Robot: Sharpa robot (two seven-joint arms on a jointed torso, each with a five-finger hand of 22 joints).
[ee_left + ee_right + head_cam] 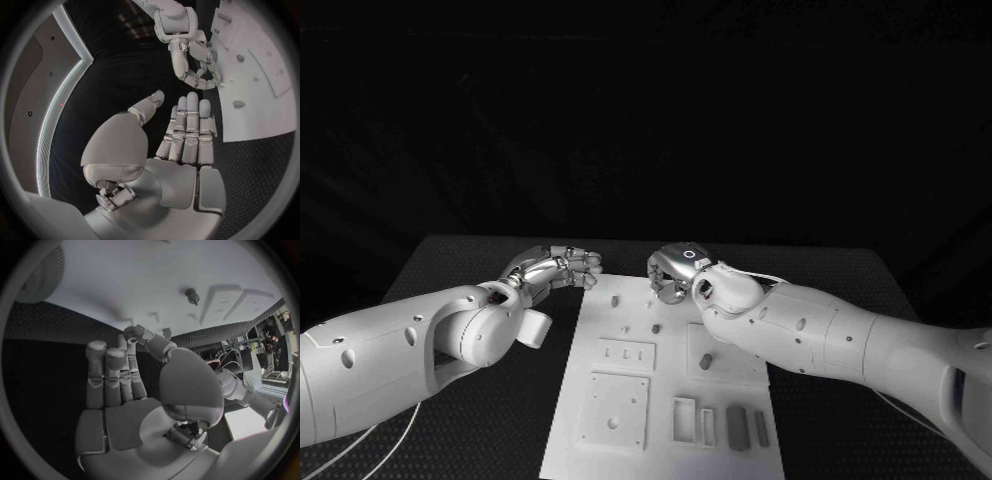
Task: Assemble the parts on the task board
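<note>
The white task board lies lengthwise in the middle of the black table. Two grey bars lie near its front right, and a short grey peg stands mid-board. My left hand hovers off the board's far left corner; in the left wrist view its fingers are side by side with the thumb apart, holding nothing. My right hand hangs over the board's far edge with its fingers curled. In the right wrist view its thumb meets a fingertip. Whether anything is pinched there is unclear.
Square raised plates and slots take up the board's front half. Small pegs stand on the board nearer than my right hand. Another small part sits near the board's edge. Black mat surrounds the board on both sides.
</note>
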